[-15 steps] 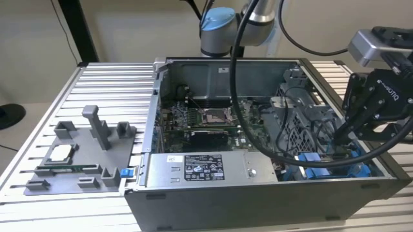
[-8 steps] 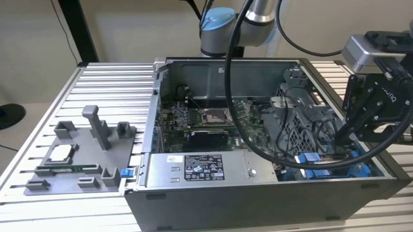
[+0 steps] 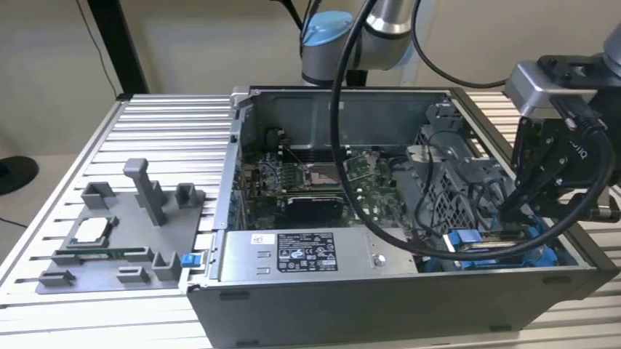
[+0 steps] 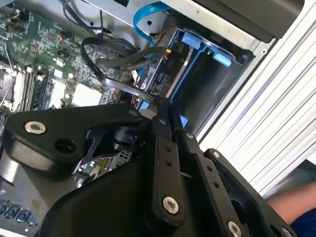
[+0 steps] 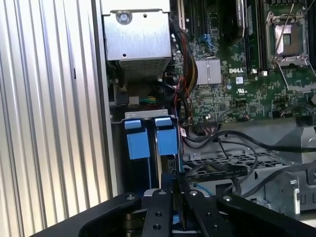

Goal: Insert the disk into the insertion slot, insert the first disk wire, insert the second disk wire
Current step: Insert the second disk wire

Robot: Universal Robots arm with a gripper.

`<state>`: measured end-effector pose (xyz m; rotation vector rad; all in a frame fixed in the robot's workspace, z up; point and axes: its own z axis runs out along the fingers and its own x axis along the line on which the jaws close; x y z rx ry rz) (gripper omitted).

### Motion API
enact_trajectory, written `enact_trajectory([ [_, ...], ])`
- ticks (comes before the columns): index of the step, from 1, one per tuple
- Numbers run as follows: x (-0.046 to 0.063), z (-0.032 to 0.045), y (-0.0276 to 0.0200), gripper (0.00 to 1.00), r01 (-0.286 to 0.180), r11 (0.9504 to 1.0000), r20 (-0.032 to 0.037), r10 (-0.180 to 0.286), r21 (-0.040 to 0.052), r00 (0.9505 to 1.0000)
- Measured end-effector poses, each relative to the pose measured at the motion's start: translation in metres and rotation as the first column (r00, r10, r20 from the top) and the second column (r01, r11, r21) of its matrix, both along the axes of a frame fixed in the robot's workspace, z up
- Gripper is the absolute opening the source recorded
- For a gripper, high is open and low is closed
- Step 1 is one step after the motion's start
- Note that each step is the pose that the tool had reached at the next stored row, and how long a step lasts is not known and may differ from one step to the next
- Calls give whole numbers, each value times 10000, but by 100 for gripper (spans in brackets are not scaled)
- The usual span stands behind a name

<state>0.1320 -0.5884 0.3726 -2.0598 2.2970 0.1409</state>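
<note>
Arm (image 3: 374, 18) reaches down; hand (image 5: 174, 190) lowered, fingers (image 5: 159, 207) pressed together.

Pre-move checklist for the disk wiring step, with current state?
1. Case open, inside reachable: ok.
2. Disk in the bay, blue frame tabs at the mouth: ok. Fully seated: cannot tell.
3. Hand positioned at the bay, close to the disk: ok.
4. Either wire plugged into the disk: cannot tell, the hand blocks the connector end.
5. Path free of loose cables: not ok, black loops run right beside the bay and the hand.
6. People away from the cell: not ok, a person's arm shows past the table edge in the second wrist view.
</note>
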Motion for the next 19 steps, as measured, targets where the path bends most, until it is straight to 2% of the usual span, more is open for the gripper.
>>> enact_trajectory([
  [2, -16, -32, 8, 0, -19, 10000, 77, 19, -1, 10000],
  [8, -16, -91, 23, 0, -129, 9999, 431, 129, -4, 9990],
  [10, -16, -113, 34, 0, -159, 9999, 524, 159, -4, 9985],
  [19, -16, -129, 40, 0, -159, 9999, 543, 159, -4, 9984],
])
